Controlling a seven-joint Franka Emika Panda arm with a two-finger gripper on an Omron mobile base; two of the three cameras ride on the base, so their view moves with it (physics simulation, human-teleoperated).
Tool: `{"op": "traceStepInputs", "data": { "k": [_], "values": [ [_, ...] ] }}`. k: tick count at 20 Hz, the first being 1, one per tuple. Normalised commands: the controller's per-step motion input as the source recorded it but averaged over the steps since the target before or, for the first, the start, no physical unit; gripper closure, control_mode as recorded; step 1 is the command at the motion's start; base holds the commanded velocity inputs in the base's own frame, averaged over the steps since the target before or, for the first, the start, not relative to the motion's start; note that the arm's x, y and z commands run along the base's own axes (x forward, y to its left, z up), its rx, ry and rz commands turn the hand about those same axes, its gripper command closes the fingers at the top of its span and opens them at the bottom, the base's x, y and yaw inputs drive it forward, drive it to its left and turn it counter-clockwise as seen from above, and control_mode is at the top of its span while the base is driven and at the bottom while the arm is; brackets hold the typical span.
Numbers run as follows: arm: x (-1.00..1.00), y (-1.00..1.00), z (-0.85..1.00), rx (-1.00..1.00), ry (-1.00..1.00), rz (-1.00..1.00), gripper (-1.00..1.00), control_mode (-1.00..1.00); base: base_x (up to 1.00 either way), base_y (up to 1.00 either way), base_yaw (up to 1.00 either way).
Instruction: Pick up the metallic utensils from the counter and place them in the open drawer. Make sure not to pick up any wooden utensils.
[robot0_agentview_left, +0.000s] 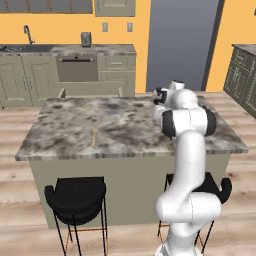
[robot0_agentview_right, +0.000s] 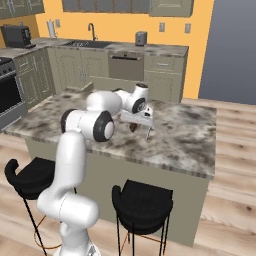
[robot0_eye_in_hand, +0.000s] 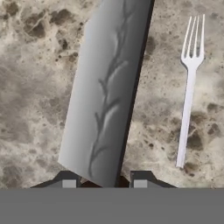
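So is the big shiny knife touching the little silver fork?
Apart. In the hand view, bare marble counter separates the broad patterned steel knife blade from the slim silver fork.

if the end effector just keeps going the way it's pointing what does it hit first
Most likely the marble counter, behind the knife blade, which runs out from between the end effector fingertips. The fork lies off to one side, out of that line. Depth is unclear.

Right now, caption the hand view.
Wide patterned steel blade rising between the fingers, a silver fork lying beside it on the marble counter.
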Motion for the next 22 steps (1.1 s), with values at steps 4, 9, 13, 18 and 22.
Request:
{"op": "traceStepInputs", "data": {
  "k": [4, 9, 13, 18, 22],
  "values": [
    [-0.44, 0.06, 0.99, 0.00, 0.02, 0.00, 1.00, -1.00, 0.00, 0.00, 0.00],
    [-0.45, 0.15, 0.91, 0.00, 0.04, 0.00, 1.00, -1.00, 0.00, 0.00, 0.00],
    [-0.55, 0.39, 0.38, -0.01, 0.00, 0.00, 1.00, -1.00, 0.00, 0.00, 0.00],
    [-0.55, 0.46, 0.02, -0.05, 0.01, 0.00, 1.00, -1.00, 0.00, 0.00, 0.00],
    [-0.45, 0.31, -0.11, -0.01, 0.13, 0.13, 1.00, -1.00, 0.00, 0.00, 0.00]
  ]
}}
